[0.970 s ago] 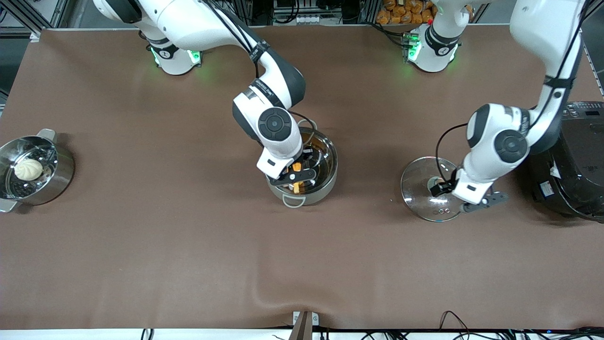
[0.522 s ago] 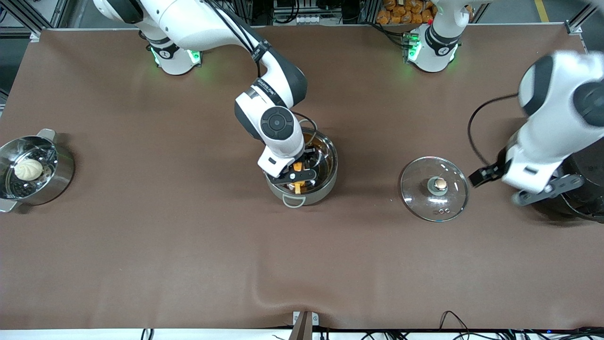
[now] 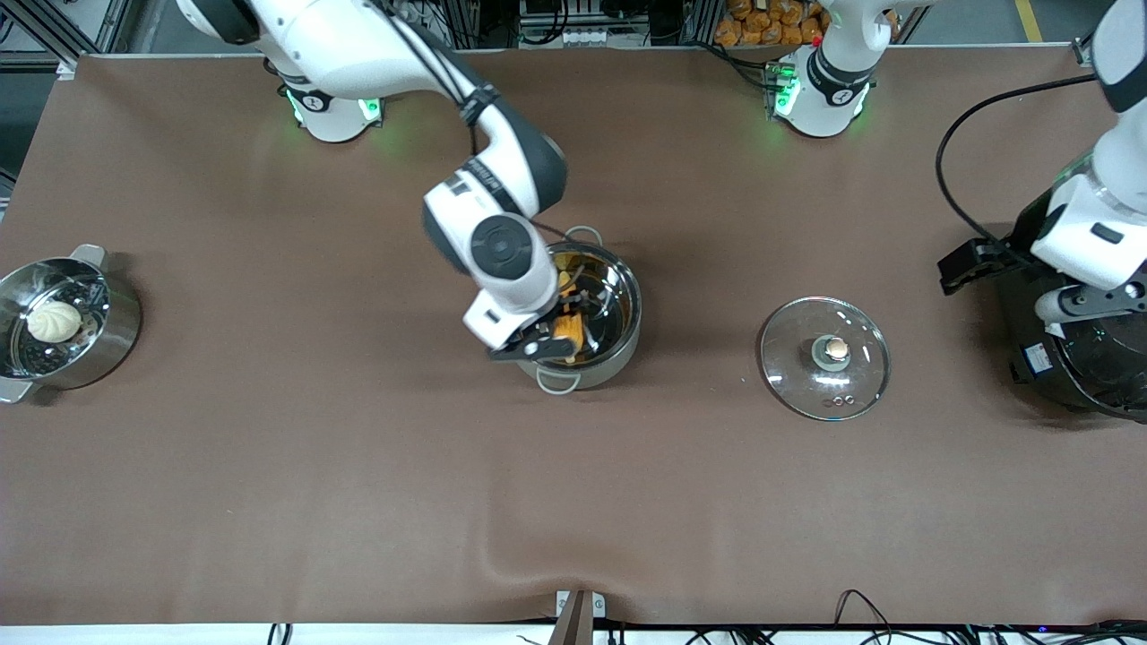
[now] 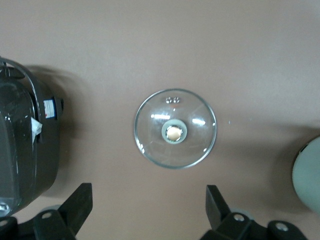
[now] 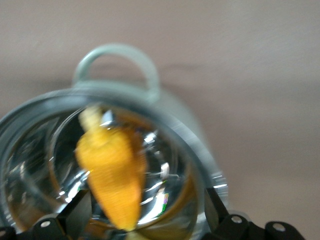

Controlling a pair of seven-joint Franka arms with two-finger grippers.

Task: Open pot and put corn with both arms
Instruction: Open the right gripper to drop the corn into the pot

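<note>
The corn (image 5: pixel 114 175) is light, hard and bumpy, best held round its fat middle. It is yellow-orange with a pale tip, and it lies in the shiny pot (image 3: pixel 587 309) mid-bench. The right gripper (image 3: pixel 538 345) hangs over the pot rim, fingers wide, I think. The left gripper (image 4: pixel 150 212), fingers wide, waits up high; the lid (image 3: pixel 824 357) lies flat on the bench.

pot (image 3: pixel 599 309): polished steel, mirror-bright inside
corn (image 5: pixel 114 172): matt yellow-orange, finely pebbled
lid (image 3: pixel 825 357): clear glossy glass, metal rim, smooth tan knob
table (image 3: pixel 358 466): matt brown cloth, slightly rippled at near edge
rice cooker (image 3: pixel 1089 358): glossy black plastic
steel pan (image 3: pixel 107 345): shiny steel
bun (image 3: pixel 54 320): matt, pale, pleated
</note>
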